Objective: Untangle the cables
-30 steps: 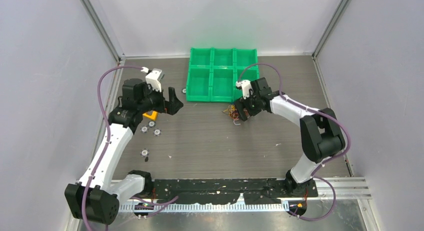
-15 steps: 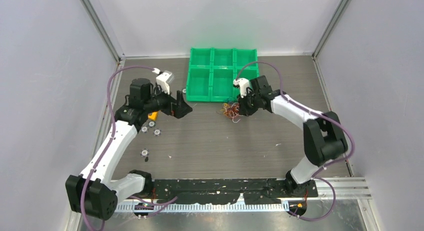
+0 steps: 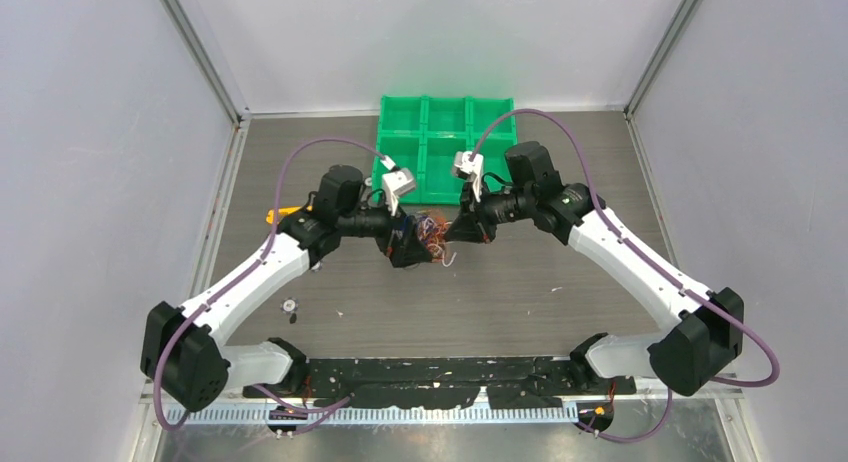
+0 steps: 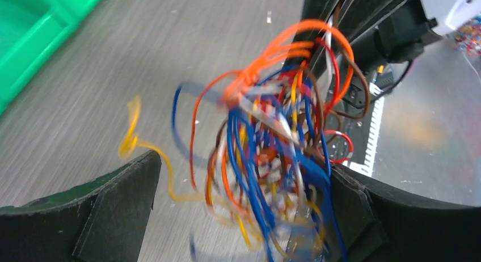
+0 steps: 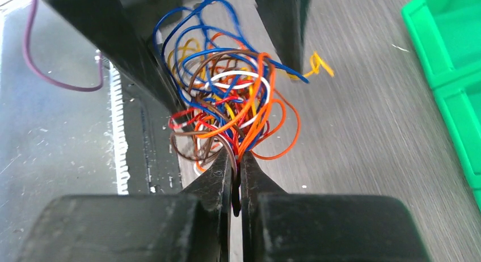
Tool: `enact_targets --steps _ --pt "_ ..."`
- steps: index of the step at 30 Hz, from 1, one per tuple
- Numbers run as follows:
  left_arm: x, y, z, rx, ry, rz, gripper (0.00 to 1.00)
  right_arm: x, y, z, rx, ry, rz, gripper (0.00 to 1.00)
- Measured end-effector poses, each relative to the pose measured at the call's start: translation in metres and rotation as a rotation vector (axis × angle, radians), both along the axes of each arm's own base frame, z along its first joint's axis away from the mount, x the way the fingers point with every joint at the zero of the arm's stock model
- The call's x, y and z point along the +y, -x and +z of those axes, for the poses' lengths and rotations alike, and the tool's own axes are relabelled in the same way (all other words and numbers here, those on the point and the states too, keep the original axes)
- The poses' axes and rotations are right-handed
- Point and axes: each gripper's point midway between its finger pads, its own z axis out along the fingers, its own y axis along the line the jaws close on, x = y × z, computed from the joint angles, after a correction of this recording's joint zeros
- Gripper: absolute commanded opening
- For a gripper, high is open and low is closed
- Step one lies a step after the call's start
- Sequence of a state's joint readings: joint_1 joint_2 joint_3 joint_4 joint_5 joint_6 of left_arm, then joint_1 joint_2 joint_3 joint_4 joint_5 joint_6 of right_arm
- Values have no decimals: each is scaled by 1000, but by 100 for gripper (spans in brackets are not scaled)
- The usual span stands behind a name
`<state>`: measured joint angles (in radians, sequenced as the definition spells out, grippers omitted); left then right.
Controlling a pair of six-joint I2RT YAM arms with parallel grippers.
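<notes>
One camera up high, two cameras close up.
The top camera looks down from high over the near edge at the whole desk (image 3: 520, 292). Each wrist camera sits just behind its own claw, the left claw (image 4: 238, 216) and the right claw (image 5: 236, 185), looking forward from very near. All three see the cables (image 3: 432, 230), and the two wrist cameras face each other.

Matt grey wood-grain worktop (image 3: 520, 282), glossy green plastic tray (image 3: 447, 100), and the cables (image 3: 432, 230) look like smooth, shiny plastic sheathing.
</notes>
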<state>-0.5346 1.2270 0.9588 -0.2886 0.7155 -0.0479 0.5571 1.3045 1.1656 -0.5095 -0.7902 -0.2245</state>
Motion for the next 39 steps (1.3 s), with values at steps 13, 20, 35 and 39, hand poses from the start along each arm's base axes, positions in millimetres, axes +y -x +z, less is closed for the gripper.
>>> enact_targets --steps 13,20,35,39 --pt "3 12 2 -19 43 -138 0 -28 -10 1 -28 46 -59 5" --pt "76 -14 -17 -66 -55 -22 0 -112 -50 0 -32 76 -326 5" --pt "104 10 -74 172 -287 -59 0 -201 -63 -41 35 274 -584 99" --pt "63 25 -66 168 -234 -152 10 -156 -46 -52 81 204 -442 95"
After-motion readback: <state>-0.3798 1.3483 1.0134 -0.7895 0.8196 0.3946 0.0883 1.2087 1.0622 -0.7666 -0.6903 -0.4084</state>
